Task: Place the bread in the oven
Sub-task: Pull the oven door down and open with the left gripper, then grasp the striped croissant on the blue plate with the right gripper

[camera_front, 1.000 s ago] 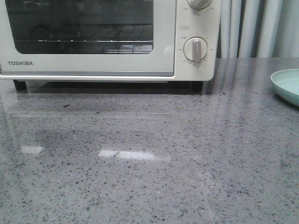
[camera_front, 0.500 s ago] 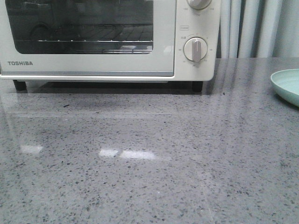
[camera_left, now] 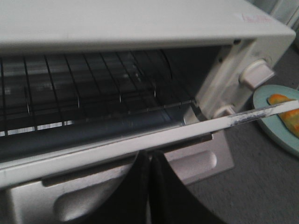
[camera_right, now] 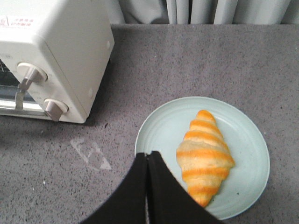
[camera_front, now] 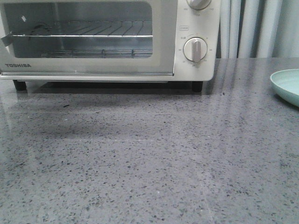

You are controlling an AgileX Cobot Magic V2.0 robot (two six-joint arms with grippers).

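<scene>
The cream-white Toshiba oven (camera_front: 196, 28) stands at the back left of the table. Its glass door (camera_front: 163, 46) is tilted partly open, and the wire rack (camera_front: 93, 32) shows inside. In the left wrist view, my left gripper (camera_left: 149, 154) is shut, its tips against the door's top edge (camera_left: 117, 148), in front of the rack (camera_left: 93, 93). The bread (camera_right: 204, 156), golden-orange with cream stripes, lies on a pale green plate (camera_right: 247, 140). My right gripper (camera_right: 147, 155) is shut and empty, above the plate's rim beside the bread. Neither gripper shows in the front view.
The plate (camera_front: 287, 86) sits at the right edge of the grey speckled table, to the right of the oven. Round dials (camera_front: 195, 49) are on the oven's right panel. Grey curtains (camera_front: 252, 28) hang behind the table.
The oven door has swung from shut to partly open. The window now shows the lit interior and rack instead of dark reflections.
</scene>
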